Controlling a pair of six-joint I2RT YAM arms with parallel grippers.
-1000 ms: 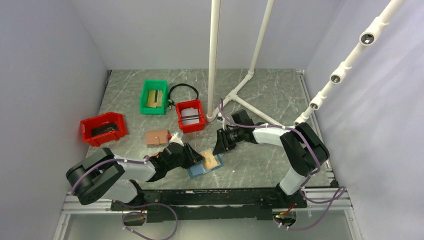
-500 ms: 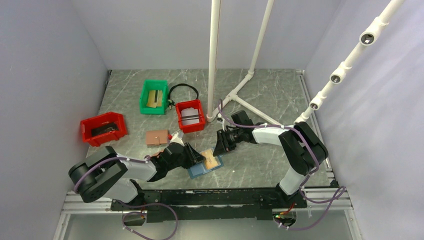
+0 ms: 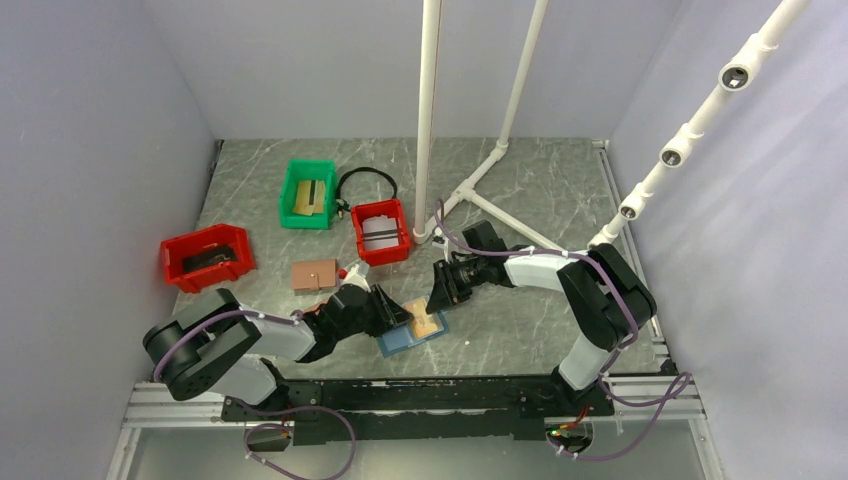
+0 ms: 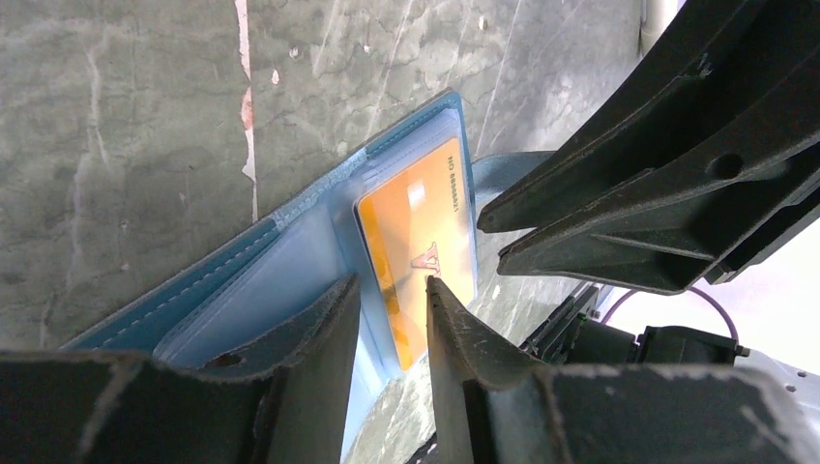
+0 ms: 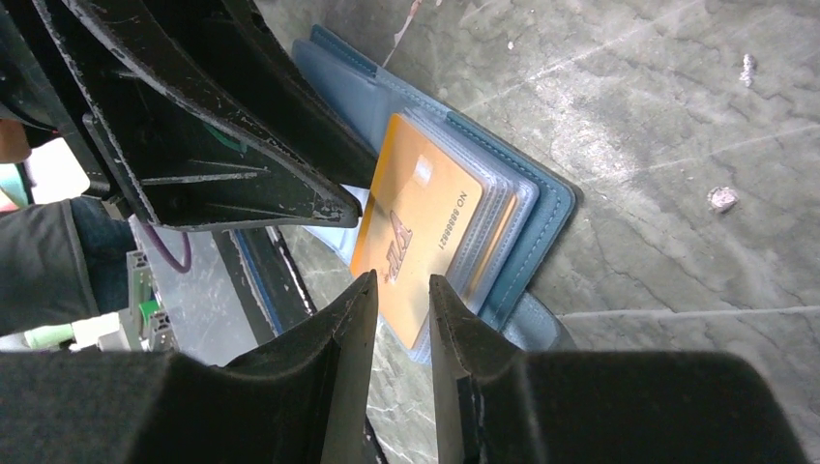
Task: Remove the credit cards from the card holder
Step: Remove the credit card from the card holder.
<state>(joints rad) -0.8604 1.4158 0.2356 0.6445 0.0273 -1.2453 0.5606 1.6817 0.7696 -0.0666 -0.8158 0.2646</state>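
Lying open, card holder [image 3: 395, 344], credit card [image 5: 421, 232] atop it, between facing jaws.

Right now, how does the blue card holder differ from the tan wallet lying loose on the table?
The card holder is blue; the tan wallet is brown-tan. The card holder lies open with a gold card showing; the tan wallet looks folded shut, no card visible. Both lie flat on the table.

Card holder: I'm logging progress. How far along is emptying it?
Done: the blue card holder lies open on the table. In hand: the left gripper and right gripper sit at the top gold card, neither clearly gripping it. Left: no card is out; a second card shows behind.
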